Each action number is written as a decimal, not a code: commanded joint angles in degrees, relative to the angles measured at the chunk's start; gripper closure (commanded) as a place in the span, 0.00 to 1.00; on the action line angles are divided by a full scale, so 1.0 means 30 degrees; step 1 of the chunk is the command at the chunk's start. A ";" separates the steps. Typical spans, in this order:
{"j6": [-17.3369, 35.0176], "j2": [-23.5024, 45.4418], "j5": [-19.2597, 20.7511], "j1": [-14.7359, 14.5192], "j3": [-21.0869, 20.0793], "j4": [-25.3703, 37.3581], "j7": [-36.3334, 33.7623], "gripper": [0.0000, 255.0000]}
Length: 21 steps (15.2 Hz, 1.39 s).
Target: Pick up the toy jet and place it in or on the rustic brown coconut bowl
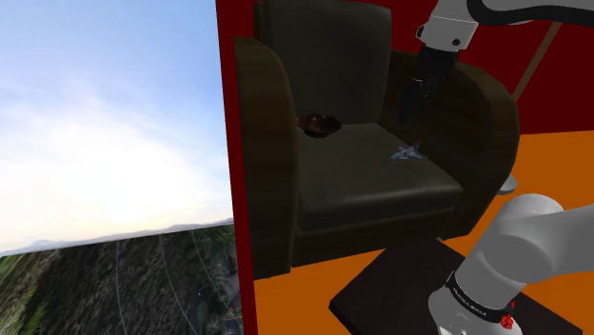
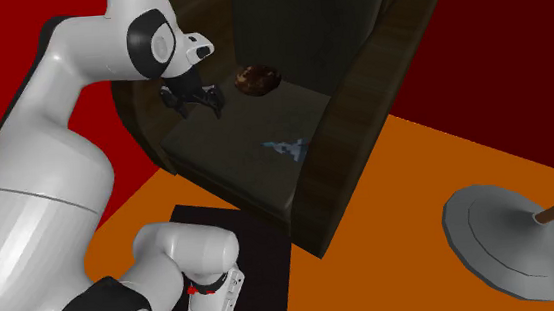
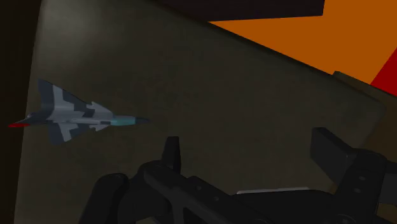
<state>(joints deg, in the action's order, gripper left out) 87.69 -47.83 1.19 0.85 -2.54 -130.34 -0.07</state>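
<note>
We judge the end effector (image 1: 410, 108), fingers apart and empty, hangs above the armchair (image 1: 362, 186) seat to line up a descent on the grey camouflage toy jet (image 3: 75, 118) lying flat there, well apart from the brown coconut bowl (image 1: 319, 124) near the backrest.

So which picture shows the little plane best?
The wrist view: the toy jet is close up, with grey camouflage and a red tail tip. The shoulder and second exterior views show it as a small pale shape on the armchair seat.
</note>
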 commanded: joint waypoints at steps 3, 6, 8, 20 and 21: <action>0.1143 0.0610 -0.0200 0.0996 0.0095 -0.0385 -0.1802 0.00; 0.2809 0.1469 -0.0483 0.2468 0.0269 -0.0968 -0.4451 0.00; 0.3893 0.1991 -0.0660 0.3428 0.0410 -0.1380 -0.6189 0.00; 1.0158 0.3954 -0.1737 0.9004 0.1367 -0.4849 -1.6268 0.00; 1.0676 0.4020 -0.1841 0.9469 0.1429 -0.5241 -1.7090 0.00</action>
<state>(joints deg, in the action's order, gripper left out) 117.93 -36.06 -4.01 27.80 1.54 -144.83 -48.53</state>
